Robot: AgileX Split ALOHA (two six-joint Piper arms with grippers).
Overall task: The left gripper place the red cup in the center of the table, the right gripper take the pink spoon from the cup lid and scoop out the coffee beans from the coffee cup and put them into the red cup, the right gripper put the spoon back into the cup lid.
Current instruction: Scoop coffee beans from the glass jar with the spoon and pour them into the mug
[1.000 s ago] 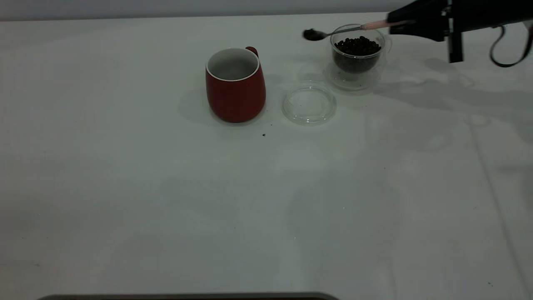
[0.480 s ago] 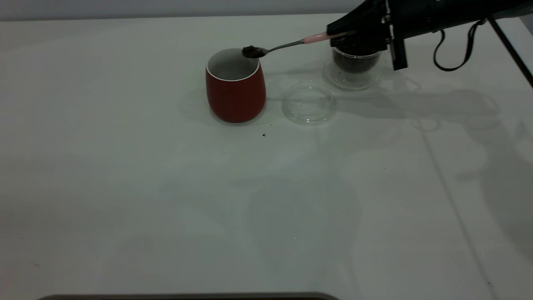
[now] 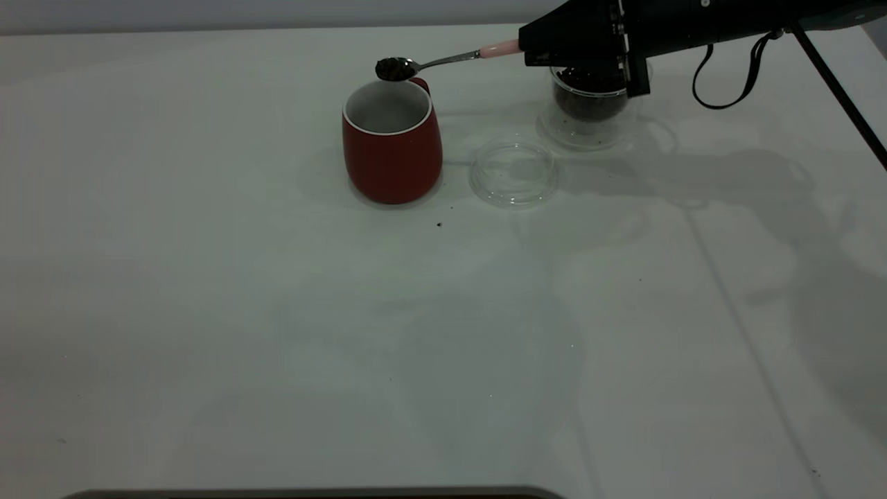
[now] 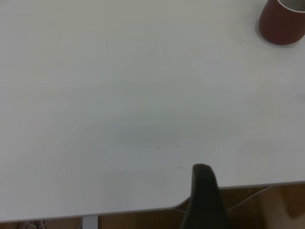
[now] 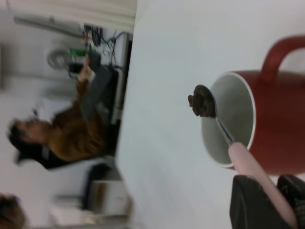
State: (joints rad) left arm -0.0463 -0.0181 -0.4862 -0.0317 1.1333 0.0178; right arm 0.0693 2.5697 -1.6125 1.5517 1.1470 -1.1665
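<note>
The red cup [image 3: 392, 142] stands upright near the table's middle, white inside; it also shows in the right wrist view [image 5: 267, 129] and the left wrist view [image 4: 282, 21]. My right gripper [image 3: 530, 47] is shut on the pink spoon [image 3: 443, 61] by its pink handle [image 5: 257, 179]. The spoon bowl holds coffee beans [image 3: 393, 68] just above the red cup's far rim [image 5: 202, 101]. The coffee cup [image 3: 589, 104] with beans sits right of it, partly behind the gripper. The cup lid [image 3: 514, 171] lies empty between the cups. One finger [image 4: 204, 200] of the left gripper shows at the table's edge.
The white table [image 3: 277, 333] stretches wide in front of the cups. A loose dark speck [image 3: 438, 224] lies just in front of the red cup. The right arm's black cable [image 3: 727, 76] loops to the right of the coffee cup.
My right gripper moved left from beside the coffee cup, carrying the loaded spoon from left of the coffee cup to over the red cup's rim.
</note>
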